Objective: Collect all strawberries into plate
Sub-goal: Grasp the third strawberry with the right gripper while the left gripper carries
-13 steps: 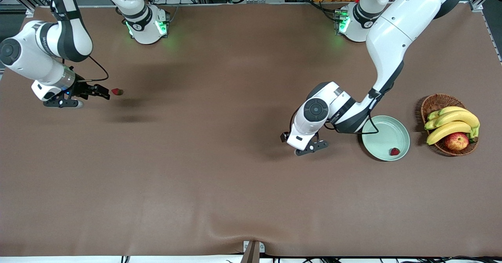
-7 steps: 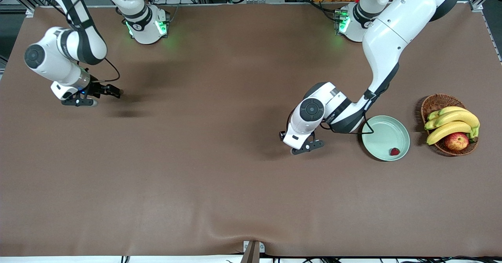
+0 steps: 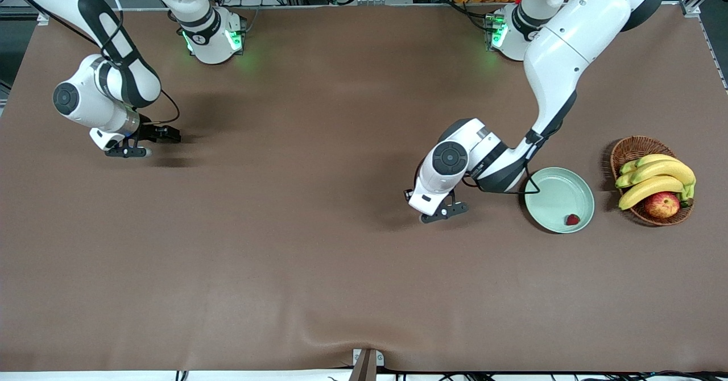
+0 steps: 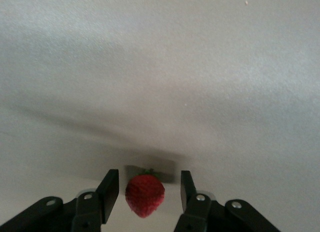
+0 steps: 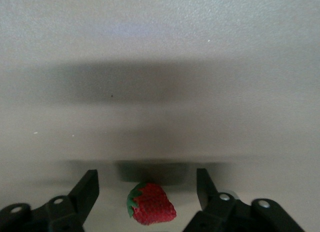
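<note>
The pale mint-green plate (image 3: 554, 190) lies near the left arm's end of the table, with one strawberry (image 3: 573, 219) in it. My left gripper (image 3: 443, 211) is low over the table beside the plate. In the left wrist view it (image 4: 149, 177) is open, with a second strawberry (image 4: 145, 196) between its fingers and a gap on each side. My right gripper (image 3: 169, 136) is low over the table near the right arm's end. It (image 5: 147, 176) is open around a third strawberry (image 5: 151, 209) with a green cap. Both these berries are hidden in the front view.
A brown wicker basket (image 3: 631, 148) with bananas (image 3: 654, 179) and a red-yellow apple (image 3: 661, 205) stands beside the plate, toward the left arm's end. The brown table cover lies flat near its front edge (image 3: 341, 324).
My right gripper has moved over the strawberry that lay just ahead of it, and now straddles it. My left gripper has shifted slightly away from the plate.
</note>
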Robot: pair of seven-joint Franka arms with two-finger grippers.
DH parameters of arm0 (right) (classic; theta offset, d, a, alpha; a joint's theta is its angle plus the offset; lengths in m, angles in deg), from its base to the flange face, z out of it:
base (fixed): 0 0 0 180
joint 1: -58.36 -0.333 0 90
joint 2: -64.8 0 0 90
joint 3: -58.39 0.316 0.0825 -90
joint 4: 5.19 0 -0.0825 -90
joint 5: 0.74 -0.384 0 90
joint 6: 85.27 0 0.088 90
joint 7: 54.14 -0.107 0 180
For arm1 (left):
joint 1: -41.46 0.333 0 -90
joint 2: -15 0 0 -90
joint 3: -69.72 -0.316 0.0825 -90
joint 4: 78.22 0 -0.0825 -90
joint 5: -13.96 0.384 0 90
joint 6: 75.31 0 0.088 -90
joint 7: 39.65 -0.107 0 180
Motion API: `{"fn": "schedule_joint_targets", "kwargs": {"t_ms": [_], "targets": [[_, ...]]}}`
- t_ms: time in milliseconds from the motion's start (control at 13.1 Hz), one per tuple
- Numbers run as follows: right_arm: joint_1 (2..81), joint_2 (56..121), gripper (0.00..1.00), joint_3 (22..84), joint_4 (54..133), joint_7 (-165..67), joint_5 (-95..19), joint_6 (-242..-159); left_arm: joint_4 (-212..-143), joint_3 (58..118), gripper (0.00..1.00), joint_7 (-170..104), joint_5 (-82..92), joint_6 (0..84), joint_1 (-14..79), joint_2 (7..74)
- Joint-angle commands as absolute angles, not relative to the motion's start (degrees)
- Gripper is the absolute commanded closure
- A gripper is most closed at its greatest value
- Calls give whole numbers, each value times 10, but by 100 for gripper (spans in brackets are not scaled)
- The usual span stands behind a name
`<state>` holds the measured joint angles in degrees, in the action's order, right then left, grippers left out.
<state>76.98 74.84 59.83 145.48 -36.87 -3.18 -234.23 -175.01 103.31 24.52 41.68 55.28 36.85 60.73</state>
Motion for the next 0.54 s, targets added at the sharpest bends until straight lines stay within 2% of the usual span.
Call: {"fn": "schedule_joint_targets", "kwargs": {"t_ms": [0, 77, 306, 383, 459], "targets": [[783, 753, 37, 607, 1461, -341, -22, -2364, -1742, 1030, 43, 257, 434, 555, 361, 617], [784, 753, 51, 607, 1460, -340, -22, -2353, -1742, 1030, 44, 257, 434, 555, 361, 616], [785, 748, 53, 607, 1460, -341, -22, -2315, -1741, 1030, 48, 255, 434, 555, 362, 617], [785, 745, 53, 607, 1459, -341, -22, -2303, -1742, 1029, 52, 256, 433, 554, 362, 617], [785, 744, 53, 607, 1459, -341, -22, -2298, -1743, 1029, 60, 257, 433, 554, 361, 620]]}}
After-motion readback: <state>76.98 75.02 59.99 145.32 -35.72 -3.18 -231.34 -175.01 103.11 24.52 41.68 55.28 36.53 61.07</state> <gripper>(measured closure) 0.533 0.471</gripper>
